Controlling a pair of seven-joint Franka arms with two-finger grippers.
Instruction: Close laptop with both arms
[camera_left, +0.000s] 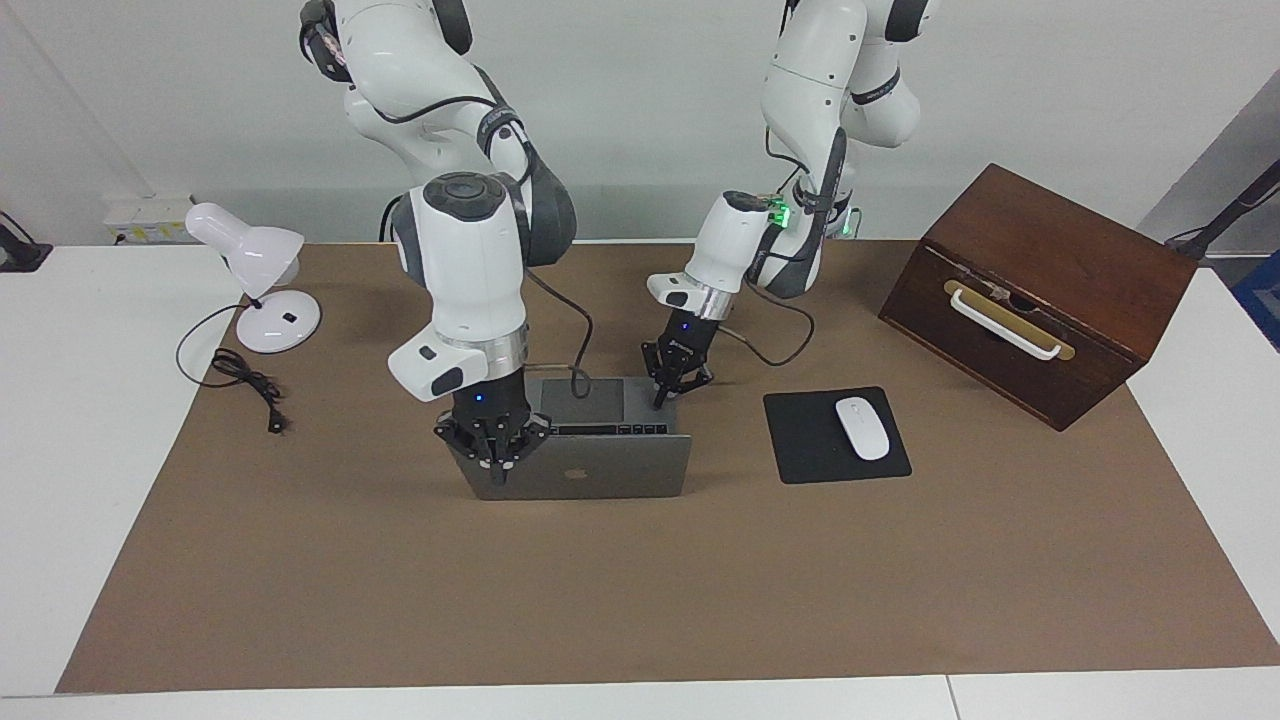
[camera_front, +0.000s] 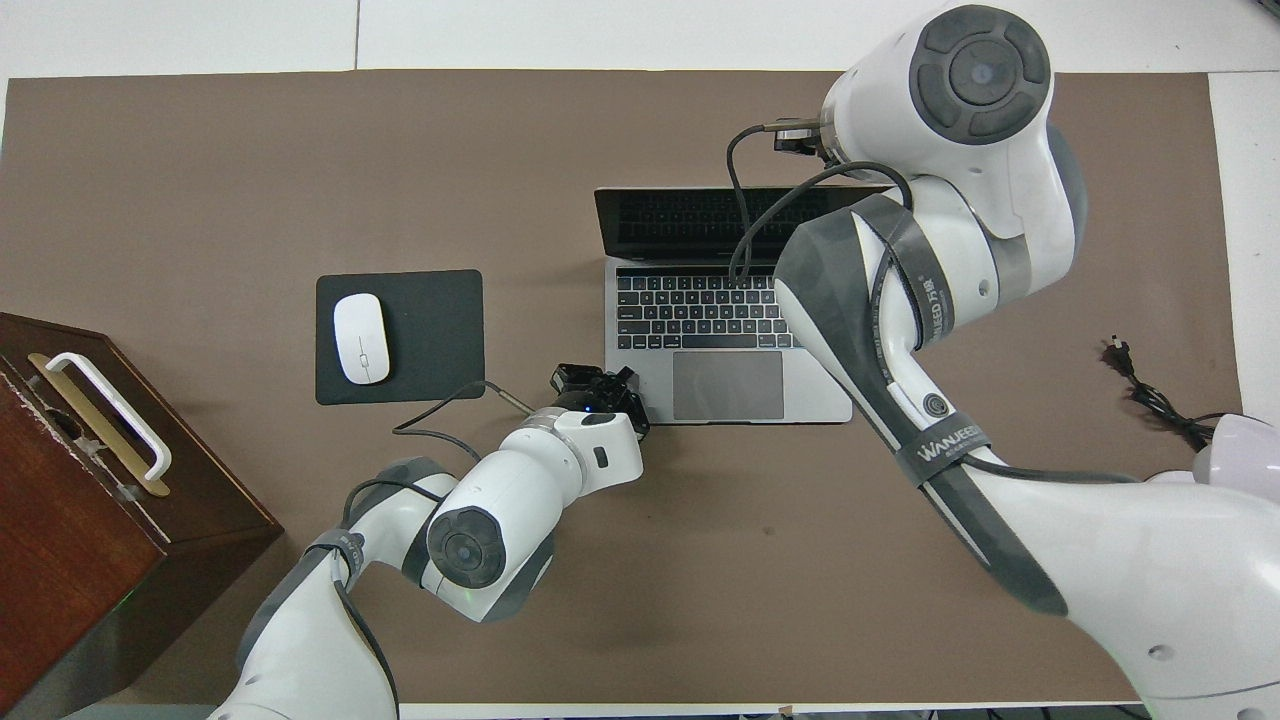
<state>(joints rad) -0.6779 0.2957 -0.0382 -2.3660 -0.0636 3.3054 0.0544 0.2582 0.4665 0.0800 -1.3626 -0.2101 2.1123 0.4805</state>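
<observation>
Right gripper (camera_left: 497, 452), fingers spread over the lid's top edge, and left gripper (camera_left: 672, 380), spread at the base's near corner, bracket the half-open laptop (camera_left: 600, 470) mid-worktop; closing seems underway, so next the right should press the lid down while the left steadies.

Bright, even overhead light, soft shadows, both views sharp.
</observation>
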